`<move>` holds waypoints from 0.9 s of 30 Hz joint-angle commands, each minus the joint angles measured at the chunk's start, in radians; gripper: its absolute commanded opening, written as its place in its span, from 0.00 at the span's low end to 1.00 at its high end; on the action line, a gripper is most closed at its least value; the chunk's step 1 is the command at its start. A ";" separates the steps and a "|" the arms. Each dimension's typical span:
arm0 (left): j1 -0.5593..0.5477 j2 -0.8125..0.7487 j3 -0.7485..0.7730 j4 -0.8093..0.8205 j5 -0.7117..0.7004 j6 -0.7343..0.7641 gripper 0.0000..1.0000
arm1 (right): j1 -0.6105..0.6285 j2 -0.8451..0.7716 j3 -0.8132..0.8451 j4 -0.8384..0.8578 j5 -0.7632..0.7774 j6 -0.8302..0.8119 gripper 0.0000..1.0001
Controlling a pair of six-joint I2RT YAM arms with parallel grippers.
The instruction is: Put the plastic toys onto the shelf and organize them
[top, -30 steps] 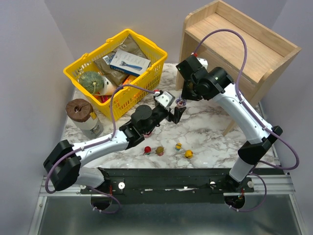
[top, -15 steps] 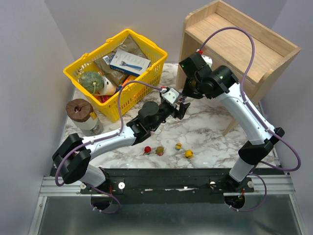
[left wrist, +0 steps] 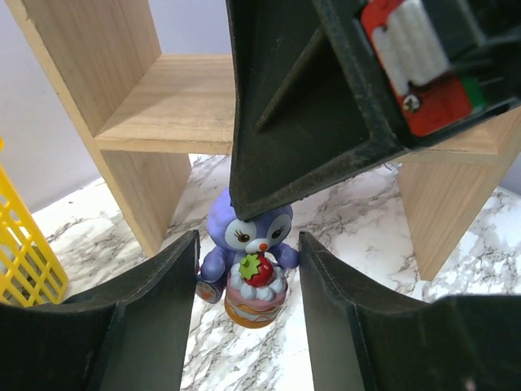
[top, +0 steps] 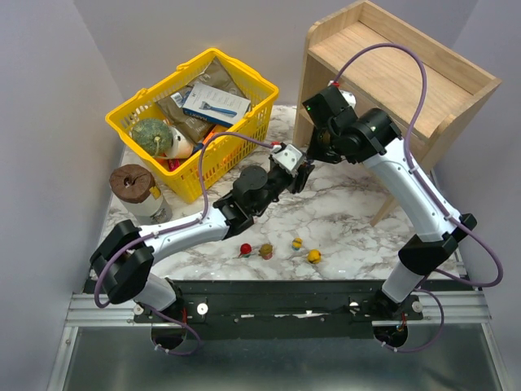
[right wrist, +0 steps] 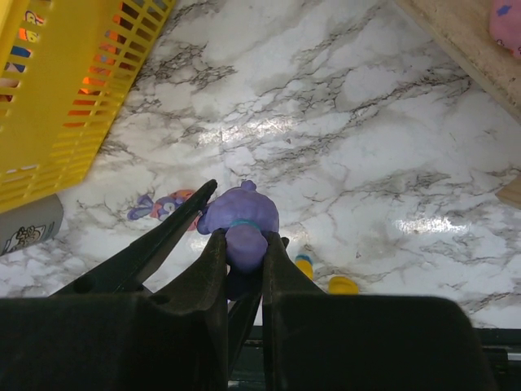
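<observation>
My right gripper [right wrist: 242, 240] is shut on the head of a purple long-eared toy [right wrist: 238, 213] and holds it in front of the wooden shelf [top: 399, 73]. In the left wrist view the same toy [left wrist: 248, 261] faces the camera with a strawberry cake. My left gripper [left wrist: 248, 244] is closed on the toy, one jaw on each side of it. Both grippers meet in the top view, left [top: 299, 174] and right [top: 312, 156]. Red [top: 245, 249], olive-brown [top: 265, 251] and two yellow toys [top: 298, 243] [top: 314, 257] sit near the front edge. Another purple-pink toy [right wrist: 163, 204] lies on the marble.
A yellow basket [top: 142, 102] of groceries with a green-grey gourd [top: 152, 134] stands at the back left. A brown-lidded jar [top: 134, 191] stands in front of it. A pink toy [right wrist: 506, 24] sits on the shelf's lower tier. The shelf's side panels [left wrist: 130, 171] flank the held toy.
My left gripper has moved slightly to the right and closed its jaws on the toy. My right gripper has stayed about where it was with the toy.
</observation>
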 commanded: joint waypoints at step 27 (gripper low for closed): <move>-0.007 -0.059 0.012 -0.077 0.026 -0.035 0.00 | -0.001 -0.209 -0.234 0.229 -0.232 -0.197 0.60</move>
